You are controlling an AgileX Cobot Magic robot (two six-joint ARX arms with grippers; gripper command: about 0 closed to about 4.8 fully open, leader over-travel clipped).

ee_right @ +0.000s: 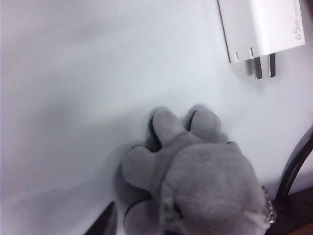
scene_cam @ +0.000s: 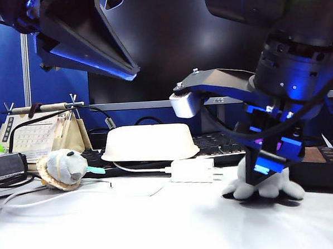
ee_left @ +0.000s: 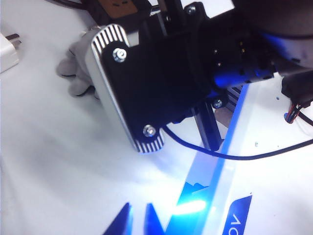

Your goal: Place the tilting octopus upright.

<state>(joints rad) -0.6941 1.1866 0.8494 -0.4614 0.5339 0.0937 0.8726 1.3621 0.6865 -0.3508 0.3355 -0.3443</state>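
Octopus point(scene_cam: 263, 185) upright, tentacles down on table; right gripper point(scene_cam: 265, 174) over it, grip unclear; left gripper raised.

The octopus point(ee_right: 205, 186) is sitting on the white surface point(ee_right: 73, 98), its stubby tentacles spreading outward and a metal keyring point(ee_right: 267, 208) hanging at its side. A white charger point(ee_right: 264, 27) is lying well apart from it, prongs pointing toward the octopus. One dark finger tip point(ee_right: 103, 223) is showing just beside the octopus.
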